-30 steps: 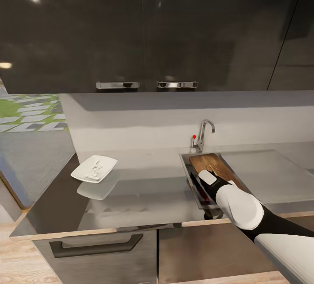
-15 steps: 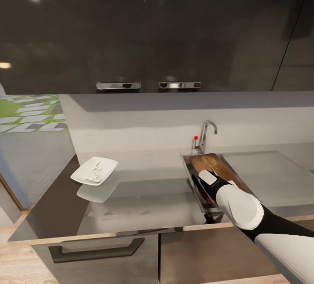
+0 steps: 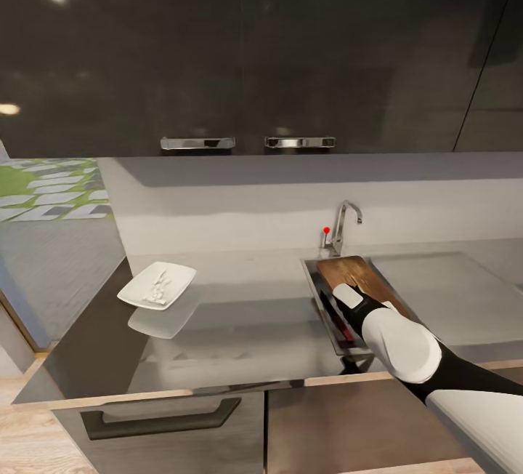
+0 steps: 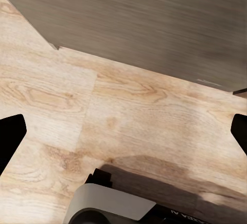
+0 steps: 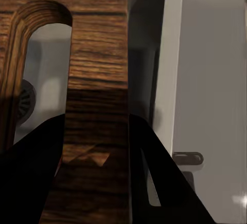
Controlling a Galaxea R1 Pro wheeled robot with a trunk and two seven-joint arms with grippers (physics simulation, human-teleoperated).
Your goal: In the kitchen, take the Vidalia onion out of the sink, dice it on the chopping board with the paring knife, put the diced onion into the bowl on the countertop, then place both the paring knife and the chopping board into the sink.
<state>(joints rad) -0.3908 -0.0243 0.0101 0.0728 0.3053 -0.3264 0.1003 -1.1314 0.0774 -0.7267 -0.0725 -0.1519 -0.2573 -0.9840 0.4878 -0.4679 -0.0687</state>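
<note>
The board (image 3: 359,278) is seen lowered at a slant into the sink (image 3: 317,292), its far end propped near the tap (image 3: 343,223) and its near end hidden under the right arm. In the right wrist view the right gripper (image 5: 96,147) is closed on the board (image 5: 98,80), one dark finger on each side of the strip of wood beside the handle slot, through which the round drain (image 5: 21,103) is glimpsed. A sliver of red and black along the basin's near-left wall in the head view is taken to be the knife (image 3: 335,318), though it is too small to be sure. The bowl (image 3: 157,285), holding pale pieces, is left well apart on the counter (image 3: 240,328).

The board is judged stiff, fairly light and smooth-faced; the strip by the slot is thought the soundest hold, since a flat face pinched elsewhere could slip. Steel walls on both sides leave little room, and the knife beneath could be struck or pinned as the board settles. The tap stands close behind the far end.

The left gripper (image 4: 123,131) is shown spread wide and holding nothing, its dark fingertips (image 4: 10,136) at the edges of the frame, over a wooden floor (image 4: 128,121) in front of a cabinet (image 4: 154,23).
</note>
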